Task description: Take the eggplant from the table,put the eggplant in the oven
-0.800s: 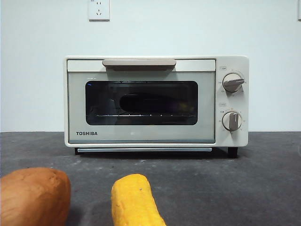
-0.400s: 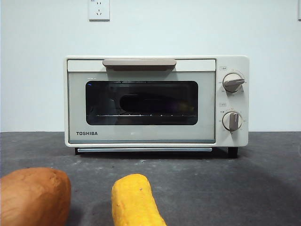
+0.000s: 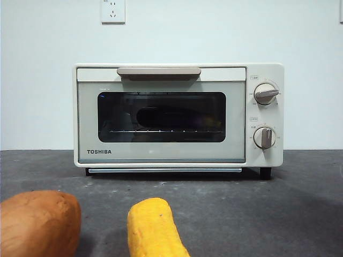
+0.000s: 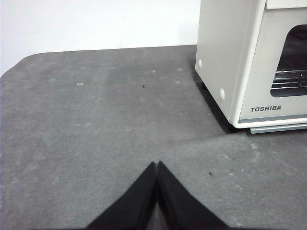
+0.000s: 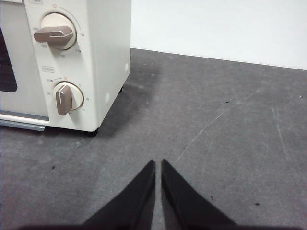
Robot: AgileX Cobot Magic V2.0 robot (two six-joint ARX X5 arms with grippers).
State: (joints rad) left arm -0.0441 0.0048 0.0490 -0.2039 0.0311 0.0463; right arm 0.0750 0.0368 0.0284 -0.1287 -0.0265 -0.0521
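Here, the eggplant [image 3: 177,116] lies inside the closed oven [image 3: 161,152]; we judge both arms should hold clear, left tool [image 4: 157,167] pinched together, right tool [image 5: 158,165] nearly so.

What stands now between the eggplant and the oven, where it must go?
Nothing visible does: the eggplant already lies inside the oven, on the wire rack behind the closed glass door. Both grippers wait apart, left gripper and right gripper empty.

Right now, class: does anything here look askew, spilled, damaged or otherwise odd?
Nothing stands out. The oven sits square on the table with its door shut, the eggplant lying level inside. Both grippers, left and right, wait empty.
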